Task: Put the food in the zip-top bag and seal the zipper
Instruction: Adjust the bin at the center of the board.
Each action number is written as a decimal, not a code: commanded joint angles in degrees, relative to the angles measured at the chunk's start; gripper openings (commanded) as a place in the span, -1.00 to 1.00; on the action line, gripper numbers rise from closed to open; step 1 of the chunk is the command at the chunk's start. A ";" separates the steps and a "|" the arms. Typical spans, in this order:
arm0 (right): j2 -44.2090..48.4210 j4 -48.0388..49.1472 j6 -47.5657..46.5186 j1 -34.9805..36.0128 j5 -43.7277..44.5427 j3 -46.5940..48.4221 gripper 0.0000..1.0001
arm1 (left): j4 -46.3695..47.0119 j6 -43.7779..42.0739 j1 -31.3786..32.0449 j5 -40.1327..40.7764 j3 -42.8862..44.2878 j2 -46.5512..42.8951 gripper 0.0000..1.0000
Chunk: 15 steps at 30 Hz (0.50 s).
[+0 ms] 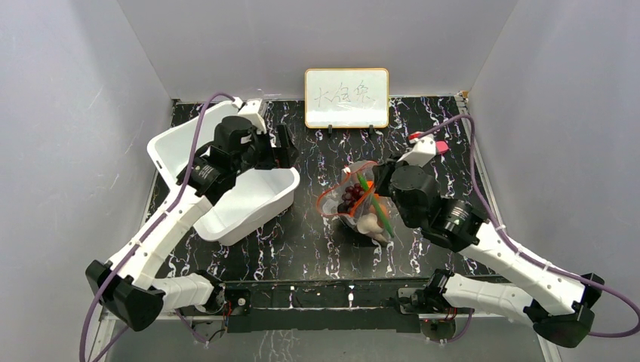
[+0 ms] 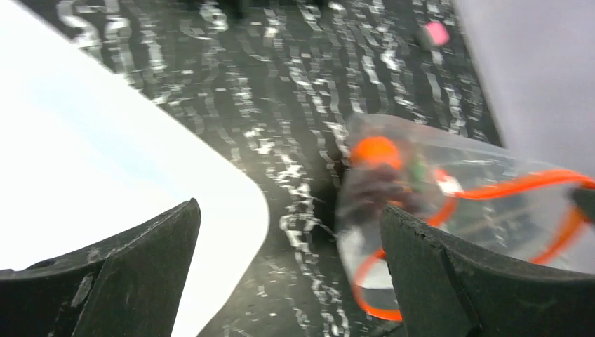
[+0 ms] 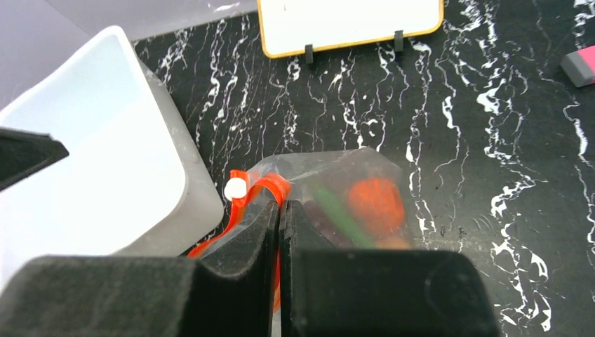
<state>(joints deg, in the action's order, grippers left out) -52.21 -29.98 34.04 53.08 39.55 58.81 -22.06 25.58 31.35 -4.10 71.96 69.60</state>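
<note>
The clear zip-top bag [image 1: 355, 202] lies at mid-table with its mouth open. Inside it are the food pieces: dark grapes [image 1: 352, 194], a green piece [image 1: 375, 202] and a whitish piece [image 1: 370, 224]. An orange fruit [image 3: 375, 200] shows through the plastic. My right gripper [image 3: 281, 205] is shut on the red-orange zipper [image 3: 270, 186] beside its white slider [image 3: 236, 188]. My left gripper [image 1: 283, 147] is open and empty, over the white bin's far right corner. It is left of the bag [image 2: 449, 189] and apart from it.
The white bin [image 1: 226, 181] stands tilted at the left, close to the bag. A small whiteboard [image 1: 346, 97] stands at the back centre. A pink eraser [image 1: 440, 147] lies behind my right arm. Grey walls close in three sides.
</note>
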 commanded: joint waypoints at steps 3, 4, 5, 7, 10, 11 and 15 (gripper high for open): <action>3.37 2.72 0.64 -0.17 6.01 0.45 -1.00 | -9.56 -4.45 -0.73 23.08 -3.36 -5.61 0.97; 3.15 3.66 0.48 -0.19 5.82 -0.09 -1.00 | -10.12 -4.84 -1.02 24.06 -3.64 -5.84 0.97; 2.79 4.42 0.30 -0.23 5.68 -0.30 -1.00 | -10.58 -5.25 -1.41 24.80 -3.86 -5.88 0.97; 1.93 4.64 0.13 -0.18 5.55 -0.04 -1.00 | -11.60 -4.97 -2.51 26.46 -4.21 -5.73 0.96; 1.46 3.92 0.10 -0.19 5.32 -0.01 -1.00 | -12.89 -1.19 -4.11 28.99 -4.96 -5.30 0.88; 1.41 3.12 0.28 -0.19 5.40 0.04 -1.00 | -13.36 0.39 -4.53 29.62 -5.29 -4.98 0.84; 1.88 2.18 -1.13 -0.17 5.40 0.11 -1.00 | -18.73 6.86 -5.85 31.38 -3.05 -1.91 0.73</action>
<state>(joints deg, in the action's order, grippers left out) -51.75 -30.72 34.11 53.08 42.78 58.26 -34.46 25.96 26.72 22.20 67.02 65.56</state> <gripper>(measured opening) 0.009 0.889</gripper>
